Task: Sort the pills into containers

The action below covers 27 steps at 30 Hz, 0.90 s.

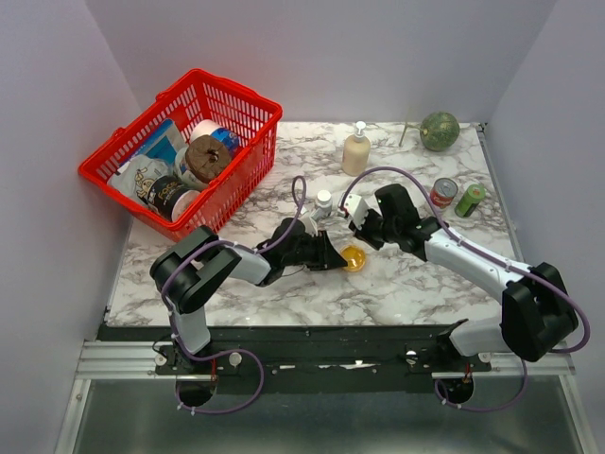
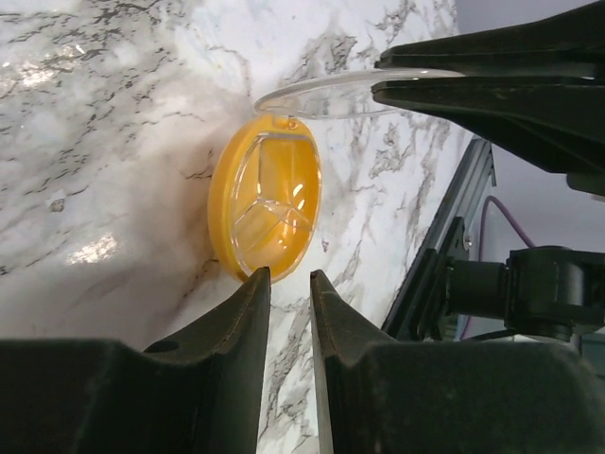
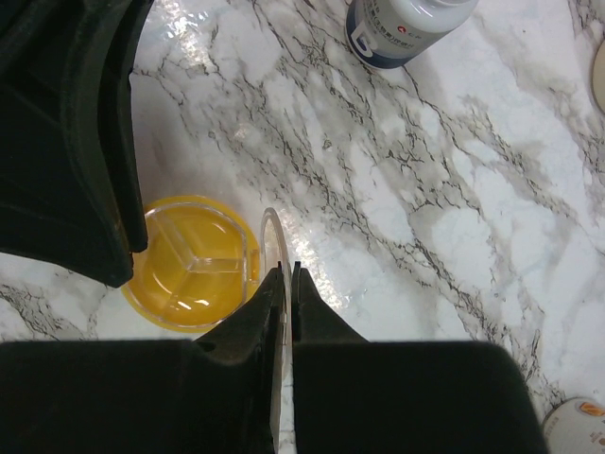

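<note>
A round yellow dish (image 1: 354, 258) with a clear three-part insert lies on the marble between both arms. Its compartments (image 2: 269, 203) look bare; no pills show in any view. My left gripper (image 2: 288, 274) is slightly open at the dish's near rim, reaching in from the left (image 1: 336, 256). The dish's thin clear lid (image 3: 269, 232) stands hinged up, and my right gripper (image 3: 288, 268) is shut on its edge. The right fingers (image 2: 510, 47) pinch that lid (image 2: 321, 95) above the dish. The white pill bottle (image 1: 324, 201) stands upright just beyond, capped (image 3: 406, 24).
A red basket (image 1: 241, 170) full of groceries sits at the back left. A beige pump bottle (image 1: 356, 149), a green melon (image 1: 440, 130), a red-labelled can (image 1: 442, 193) and a green can (image 1: 470, 199) stand along the back right.
</note>
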Tool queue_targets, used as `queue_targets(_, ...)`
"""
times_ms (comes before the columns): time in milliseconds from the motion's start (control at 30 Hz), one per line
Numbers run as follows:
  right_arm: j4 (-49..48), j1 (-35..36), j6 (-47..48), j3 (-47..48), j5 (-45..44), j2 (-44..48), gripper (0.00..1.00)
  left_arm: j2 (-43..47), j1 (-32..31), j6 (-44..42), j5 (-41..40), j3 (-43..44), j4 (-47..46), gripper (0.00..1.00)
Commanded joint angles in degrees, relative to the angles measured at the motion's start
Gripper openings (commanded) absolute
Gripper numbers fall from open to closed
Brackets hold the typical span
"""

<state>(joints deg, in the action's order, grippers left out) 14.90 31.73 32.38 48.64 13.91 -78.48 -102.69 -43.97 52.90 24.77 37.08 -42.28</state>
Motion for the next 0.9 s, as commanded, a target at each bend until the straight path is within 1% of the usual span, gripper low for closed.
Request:
queue_targets(0, -1.8, 0.7, -0.2, -0.8, -0.6, -0.4, 0.13, -0.8, -0.3, -3.0, -3.8, 1.7, 4.6, 0.31)
queue_targets(100, -1.8, 0.7, -0.1, -0.8, -0.9, -0.6, 0.14, -1.2, -0.3, -3.3, -4.4, 2.2, 6.2, 0.31)
queue_targets(233, -1.8, 0.7, -0.3, -0.8, -1.1, -0.9, 0.14, -1.7, -0.3, -3.5, -4.4, 2.2, 6.2, 0.31)
queue_targets(367, -1.5, 0.7, -0.3, -0.8, -0.9, -1.0, 0.15, -0.8, -0.3, -2.6, -3.1, 1.1, 3.5, 0.31)
queue_targets(600, -1.3, 0.7, -0.5, -0.7, -0.5, -1.3, 0.21, 6.3, -0.2, -3.0, -4.8, -3.3, 3.6, 0.34)
queue_targets(767, -0.7, 0.8, -0.8, -0.4, 0.1, -1.1, 0.24, 10.9, -0.1, -4.8, -6.8, -5.1, 6.9, 0.36)
queue_targets(867, -0.5, 0.7, -0.9, -0.4, 0.5, -0.5, 0.28, 14.8, 0.2, -7.1, -8.8, -6.2, 9.4, 0.38)
